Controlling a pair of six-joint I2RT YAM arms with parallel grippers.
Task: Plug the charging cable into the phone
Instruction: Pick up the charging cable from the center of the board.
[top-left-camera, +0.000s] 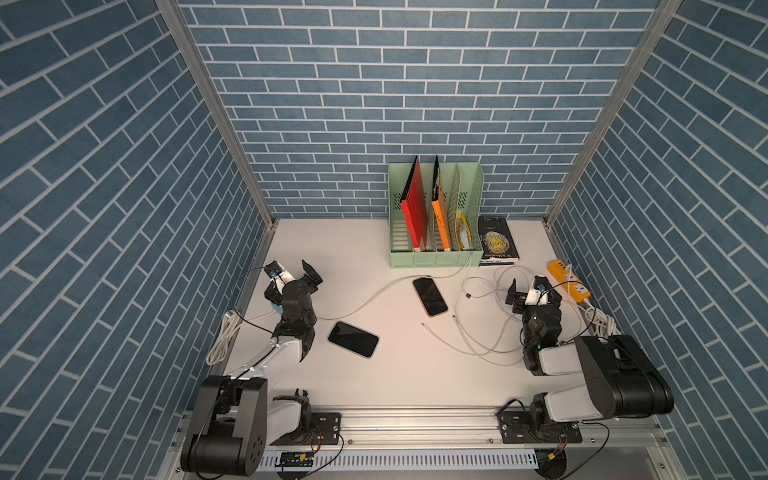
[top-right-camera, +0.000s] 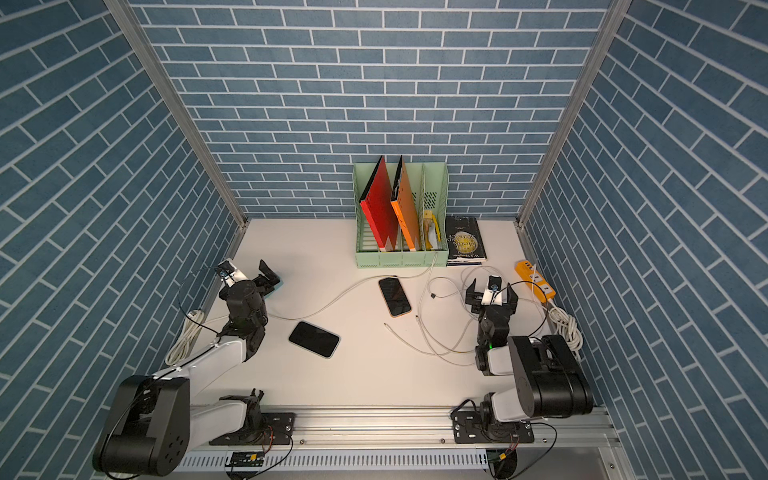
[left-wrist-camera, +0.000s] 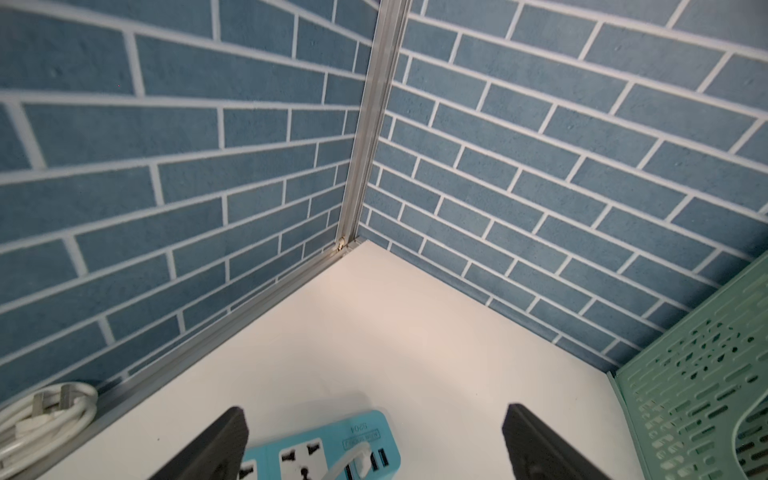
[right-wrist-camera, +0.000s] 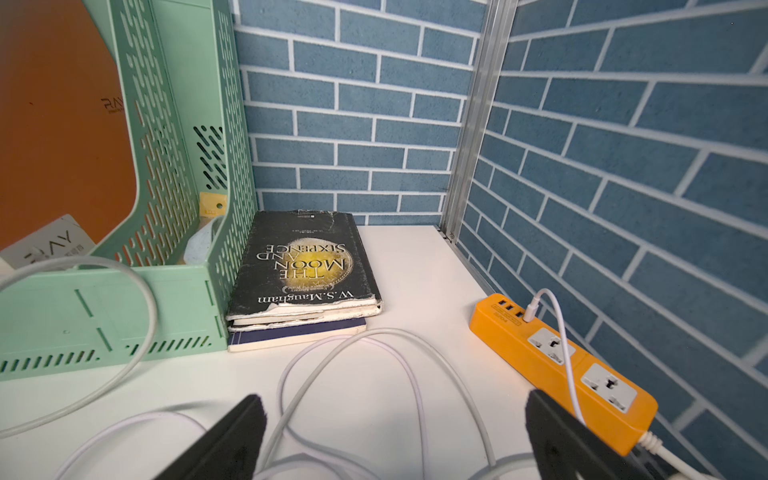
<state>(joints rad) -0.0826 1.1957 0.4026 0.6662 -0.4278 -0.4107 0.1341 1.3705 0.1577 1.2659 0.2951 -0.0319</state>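
Two dark phones lie face up on the white table: one with a tan edge (top-left-camera: 430, 296) (top-right-camera: 394, 296) mid-table, and one with a pale edge (top-left-camera: 353, 339) (top-right-camera: 314, 339) nearer the left arm. A white charging cable (top-left-camera: 478, 345) (top-right-camera: 440, 345) (right-wrist-camera: 415, 374) loops on the right, its free plug tip (top-left-camera: 423, 325) lying on the table just front of the tan-edged phone. My left gripper (top-left-camera: 293, 277) (top-right-camera: 245, 282) (left-wrist-camera: 376, 415) is open over a blue power strip (left-wrist-camera: 324, 449). My right gripper (top-left-camera: 534, 293) (top-right-camera: 492, 296) (right-wrist-camera: 395, 401) is open above the cable loops, holding nothing.
A green file organizer (top-left-camera: 436, 259) (right-wrist-camera: 104, 316) with folders stands at the back, books (top-left-camera: 497, 241) (right-wrist-camera: 303, 266) beside it. An orange power strip (top-left-camera: 569, 284) (right-wrist-camera: 561, 357) lies by the right wall. Coiled white cords (top-left-camera: 222, 336) (left-wrist-camera: 41, 419) sit at the left edge.
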